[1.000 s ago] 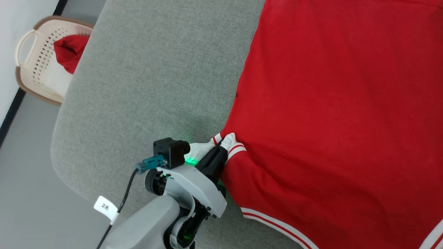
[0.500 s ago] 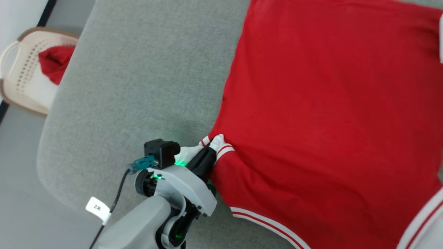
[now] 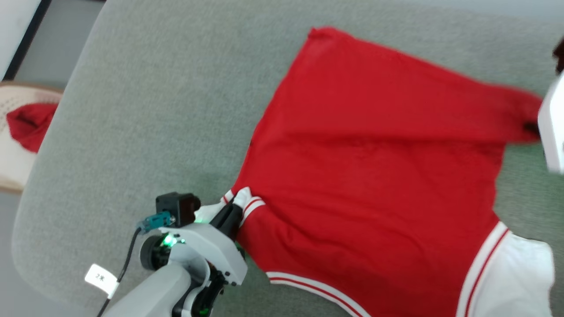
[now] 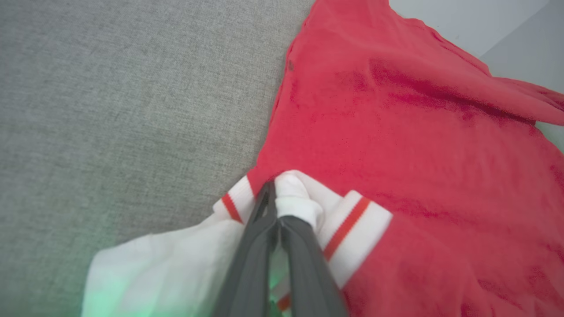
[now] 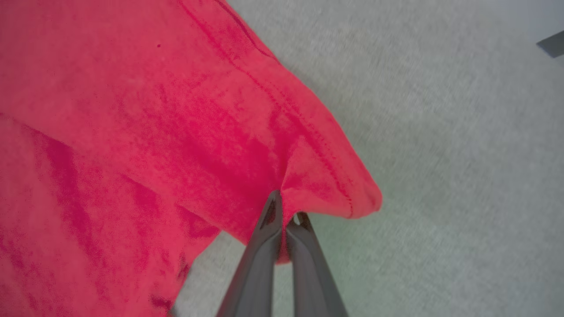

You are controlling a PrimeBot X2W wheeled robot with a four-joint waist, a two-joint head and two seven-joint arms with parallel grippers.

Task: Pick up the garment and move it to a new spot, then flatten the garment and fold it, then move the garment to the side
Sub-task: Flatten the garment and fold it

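Garment (image 3: 374, 176) lies spread plain red side up on the grey padded surface (image 3: 154, 110), toward its right half. Its lower right white sleeve (image 3: 520, 273) runs off the frame edge, so the rest of it can't be seen. At the far right edge of the head view there's a pale blurred housing (image 3: 553, 132), prob. the right arm, too smeared to make out properly. The red corner stretches toward it.

Over at the left edge a cream basket (image 3: 13, 167) is cut off by the frame, w/ a plain red cloth bundle (image 3: 26, 127) sitting in it, off the padded surface and well apart from the jersey.

Left arm comes in from the bottom left, wrist camera (image 3: 176, 207) on top, a green light glowing on the wrist, and a white tag (image 3: 101, 278) on its cable. Left gripper (image 3: 235, 207) is clamped tight on the striped cuff (image 4: 352, 220) of the near white sleeve. In the left wrist view (image 4: 275, 207) the white fabric bunches over one finger.

Right gripper (image 5: 286, 209) is pinched shut on the hem corner of the red cloth (image 5: 132, 132), fingers nearly touching, w/ the stitched edge folding over just above the tips.
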